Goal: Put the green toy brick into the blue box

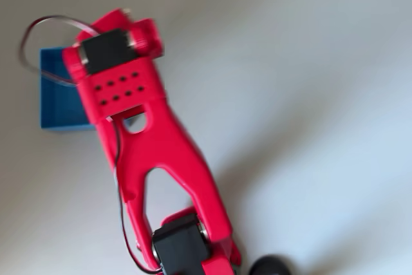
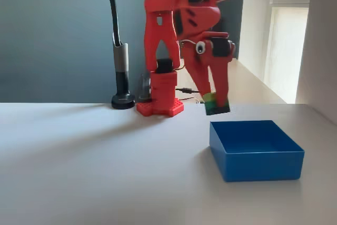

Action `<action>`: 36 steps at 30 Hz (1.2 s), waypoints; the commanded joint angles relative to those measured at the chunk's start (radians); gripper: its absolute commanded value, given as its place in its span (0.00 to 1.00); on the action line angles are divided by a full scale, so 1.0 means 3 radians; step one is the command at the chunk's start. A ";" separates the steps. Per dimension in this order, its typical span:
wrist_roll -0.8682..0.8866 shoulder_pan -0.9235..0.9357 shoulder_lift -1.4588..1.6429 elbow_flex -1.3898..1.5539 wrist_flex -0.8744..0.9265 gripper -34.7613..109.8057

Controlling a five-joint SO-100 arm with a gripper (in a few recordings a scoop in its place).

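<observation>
1. In the fixed view the gripper hangs tips-down from the red arm, well above the table.
2. The two fingers are clamped on the green toy brick, which sits at the very tips, its lime upper part between the fingers and its darker lower part protruding just below them (the brick hangs slightly tilted).
3. The brick is off the table, in the air, touching nothing but the fingers.
4. The blue box rests on the table below the gripper and to its right in the fixed view; the brick hangs above the box's far left corner, level with or just behind the back wall. Whether it is truly over the box's opening cannot be told from this angle.
5. The box's visible interior is bare blue.
6. In the overhead view the arm reaches up and left across the frame and covers the right part of the blue box; the picture is blurred.
7. A black lamp stand stands behind the gripper, left of the arm's base.
</observation>
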 commanded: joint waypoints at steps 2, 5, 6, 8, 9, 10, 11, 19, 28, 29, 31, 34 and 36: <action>-0.0005 -0.0394 0.0102 0.0026 -0.0041 0.24; 0.0020 -0.0522 0.0097 0.0153 -0.0133 0.24; 0.0026 -0.0552 0.0097 0.0210 -0.0189 0.24; 0.0026 -0.0593 0.0097 0.0332 -0.0317 0.24; 0.0020 -0.0603 0.0092 0.0394 -0.0389 0.24; 0.0015 -0.0614 0.0092 0.0460 -0.0481 0.24; 0.0010 -0.0614 0.0092 0.0522 -0.0562 0.24; 0.0133 -0.0649 -0.0159 0.0516 -0.0782 0.24; 0.0271 -0.0568 -0.0787 0.0133 -0.0772 0.24; 0.0286 -0.0562 -0.0798 0.0118 -0.0772 0.24; 0.0312 -0.0562 -0.0798 0.0112 -0.0762 0.27; 0.0394 -0.0568 -0.0798 0.0097 -0.0706 0.36; 0.0430 -0.0578 -0.0798 0.0061 -0.0670 0.40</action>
